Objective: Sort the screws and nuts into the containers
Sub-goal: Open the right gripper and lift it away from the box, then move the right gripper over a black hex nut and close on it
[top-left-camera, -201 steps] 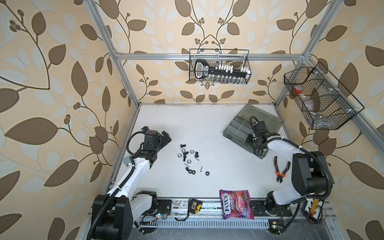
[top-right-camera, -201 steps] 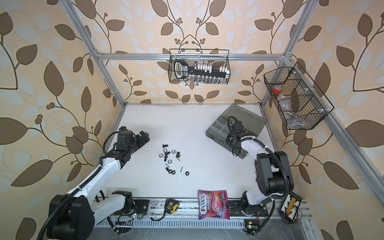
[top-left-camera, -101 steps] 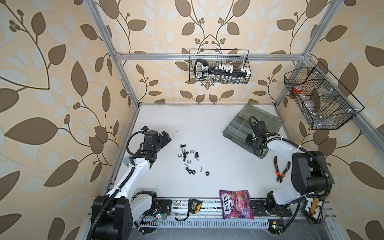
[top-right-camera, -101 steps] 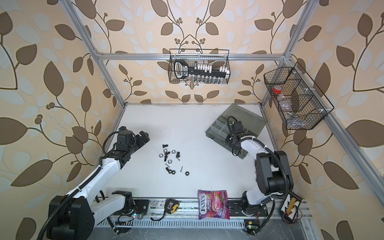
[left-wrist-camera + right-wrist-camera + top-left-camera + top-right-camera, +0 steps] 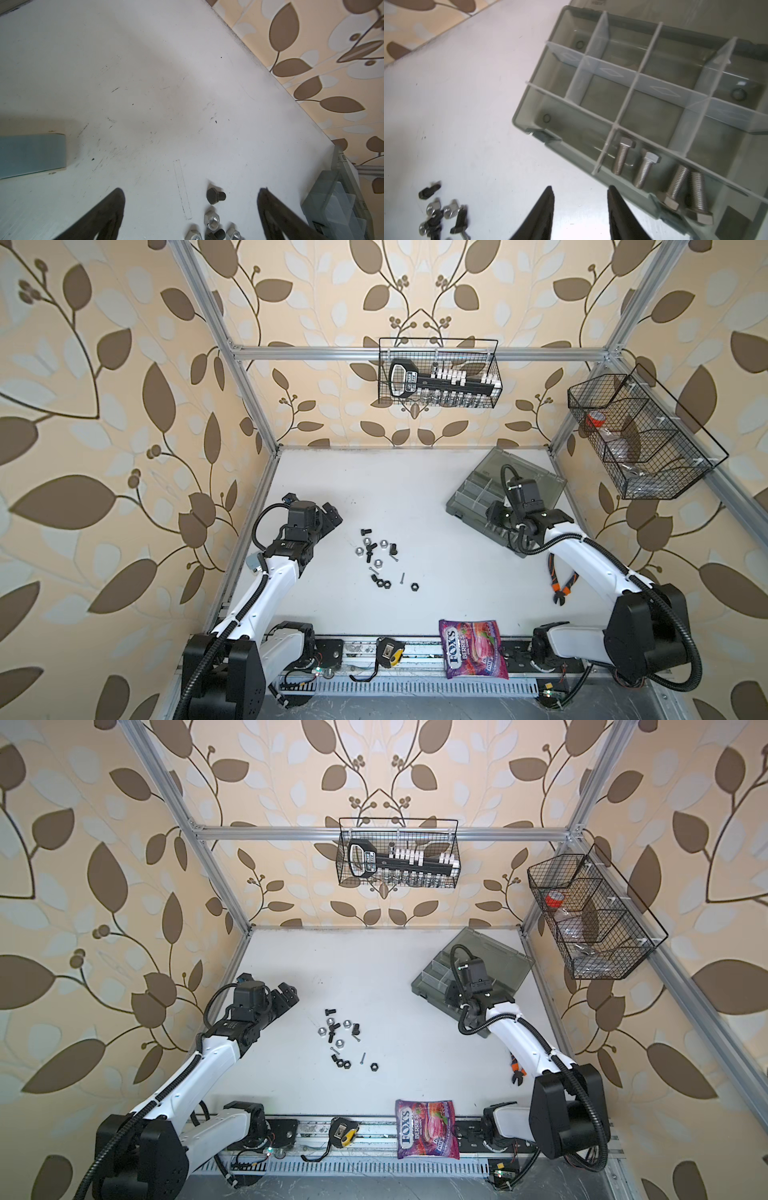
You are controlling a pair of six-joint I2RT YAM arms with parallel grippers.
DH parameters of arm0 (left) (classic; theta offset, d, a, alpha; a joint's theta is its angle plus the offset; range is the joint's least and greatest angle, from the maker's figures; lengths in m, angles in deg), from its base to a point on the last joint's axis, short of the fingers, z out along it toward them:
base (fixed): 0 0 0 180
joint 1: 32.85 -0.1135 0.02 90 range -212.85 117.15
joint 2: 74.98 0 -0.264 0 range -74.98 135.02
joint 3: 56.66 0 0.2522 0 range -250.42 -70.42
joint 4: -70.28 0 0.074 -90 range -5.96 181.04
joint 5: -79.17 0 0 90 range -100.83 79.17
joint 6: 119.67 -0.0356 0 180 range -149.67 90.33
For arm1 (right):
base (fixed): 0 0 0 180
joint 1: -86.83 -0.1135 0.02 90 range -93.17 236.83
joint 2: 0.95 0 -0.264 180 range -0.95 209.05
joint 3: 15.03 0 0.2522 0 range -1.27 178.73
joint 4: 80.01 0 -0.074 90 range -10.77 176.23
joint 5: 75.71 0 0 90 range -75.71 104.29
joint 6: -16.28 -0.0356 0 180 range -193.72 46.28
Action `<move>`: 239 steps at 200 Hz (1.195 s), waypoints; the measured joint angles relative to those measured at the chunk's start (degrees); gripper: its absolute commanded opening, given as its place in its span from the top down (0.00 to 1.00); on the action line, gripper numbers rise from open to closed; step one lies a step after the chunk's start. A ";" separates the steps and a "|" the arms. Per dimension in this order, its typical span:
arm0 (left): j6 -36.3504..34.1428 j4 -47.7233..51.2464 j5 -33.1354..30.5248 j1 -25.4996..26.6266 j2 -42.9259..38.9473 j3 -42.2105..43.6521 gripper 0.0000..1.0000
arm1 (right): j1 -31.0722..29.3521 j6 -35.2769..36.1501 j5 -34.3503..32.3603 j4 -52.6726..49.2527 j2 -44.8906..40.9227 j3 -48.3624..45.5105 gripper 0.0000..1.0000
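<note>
Four shiny silver hex-head bolts [image 5: 646,169] lie in one edge compartment of the grey translucent plastic organizer box [image 5: 529,108]. The right gripper [image 5: 580,188] hangs beside it, jaws apart and empty, so this drop looks done. Near the loose black and silver screws and nuts [image 5: 372,547] on the white table [image 5: 436,497], the left gripper [image 5: 191,190] gapes wide; next comes a fine pinch there.

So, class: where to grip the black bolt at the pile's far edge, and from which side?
Probably pinch the black bolt across its hex head, from above: it lies on its side, apart from the nearest nut, leaving room either side.
</note>
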 measured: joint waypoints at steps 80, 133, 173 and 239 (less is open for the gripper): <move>2.71 1.92 0.02 0.00 -0.09 -0.70 0.01 | -23.50 -1.40 -2.49 -1.90 6.99 2.71 0.54; 3.19 3.41 0.00 0.00 -0.09 -0.70 0.01 | -33.88 -0.83 -2.95 -3.96 15.96 8.02 0.54; 3.19 3.41 -0.02 0.00 -0.09 -0.70 0.01 | -39.47 0.66 -1.73 -6.99 19.06 9.55 0.53; 3.19 3.41 -0.02 0.00 -0.09 -0.70 0.01 | -44.94 1.09 0.33 -11.19 25.20 10.21 0.49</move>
